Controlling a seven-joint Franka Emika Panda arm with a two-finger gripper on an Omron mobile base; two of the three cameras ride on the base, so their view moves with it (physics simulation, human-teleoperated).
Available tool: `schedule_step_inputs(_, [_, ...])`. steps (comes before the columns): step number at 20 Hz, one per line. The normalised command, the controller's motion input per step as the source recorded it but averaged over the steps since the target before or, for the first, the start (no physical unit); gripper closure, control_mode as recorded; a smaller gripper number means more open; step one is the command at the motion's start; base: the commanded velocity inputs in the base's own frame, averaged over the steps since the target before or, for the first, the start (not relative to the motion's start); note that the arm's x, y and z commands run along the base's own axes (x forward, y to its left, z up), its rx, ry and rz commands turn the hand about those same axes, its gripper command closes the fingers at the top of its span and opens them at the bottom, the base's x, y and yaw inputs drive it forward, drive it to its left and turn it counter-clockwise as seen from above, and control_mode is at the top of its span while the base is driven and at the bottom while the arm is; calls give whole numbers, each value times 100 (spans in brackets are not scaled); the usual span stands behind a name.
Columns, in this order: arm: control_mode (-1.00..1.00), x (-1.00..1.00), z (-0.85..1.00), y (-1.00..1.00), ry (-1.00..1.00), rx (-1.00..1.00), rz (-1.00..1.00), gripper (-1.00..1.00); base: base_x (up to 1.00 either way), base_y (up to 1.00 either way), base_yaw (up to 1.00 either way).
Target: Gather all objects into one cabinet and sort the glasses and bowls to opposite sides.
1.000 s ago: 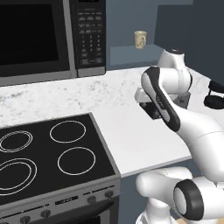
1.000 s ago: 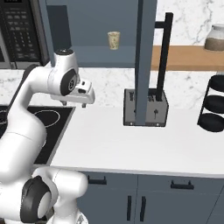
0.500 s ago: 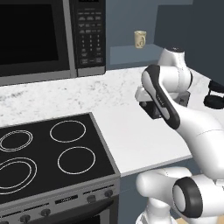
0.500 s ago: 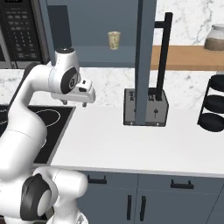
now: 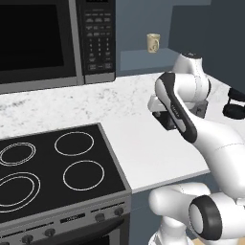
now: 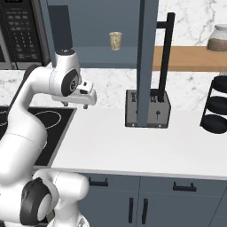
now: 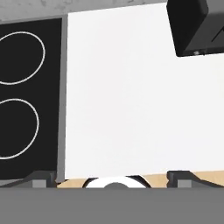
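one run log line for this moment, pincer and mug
pincer: open, empty, above white counter | mug: on shelf in open cabinet | toaster: on counter

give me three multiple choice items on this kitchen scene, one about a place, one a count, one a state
1. Where does the small beige mug stand?
A. on a shelf inside the open blue-grey wall cabinet
B. on the black stovetop
C. on the white counter

2. How many white burner rings mark the black stovetop in the left base view?
A. two
B. four
C. six

3. How does the robot's pincer stand?
A. shut on the mug
B. shut and empty
C. open and empty

Answers: 1 A, the mug sits on the cabinet's shelf above the counter. 2 B, four rings show. 3 C, the finger tips stand wide apart over bare white counter.
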Motion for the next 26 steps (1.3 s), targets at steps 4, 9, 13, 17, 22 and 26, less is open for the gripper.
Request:
schedule_step_inputs(4, [-100, -3, 3, 0, -7, 0, 0, -100, 0, 0, 0])
schedule_step_inputs(9, [-100, -5, 41, 0, -25, -1, 0, -100, 0, 0, 0])
schedule_step_inputs(13, [-100, 0, 63, 0, -29, -1, 0, -100, 0, 0, 0])
schedule_step_inputs(17, [-100, 25, 87, -8, -7, 0, 0, -100, 0, 0, 0])
schedule_step_inputs(22, [-100, 60, 98, -18, 0, 0, 0, -100, 0, 0, 0])
schedule_step_inputs(26, [-100, 20, 99, -11, 1, 0, -3, -100, 0, 0, 0])
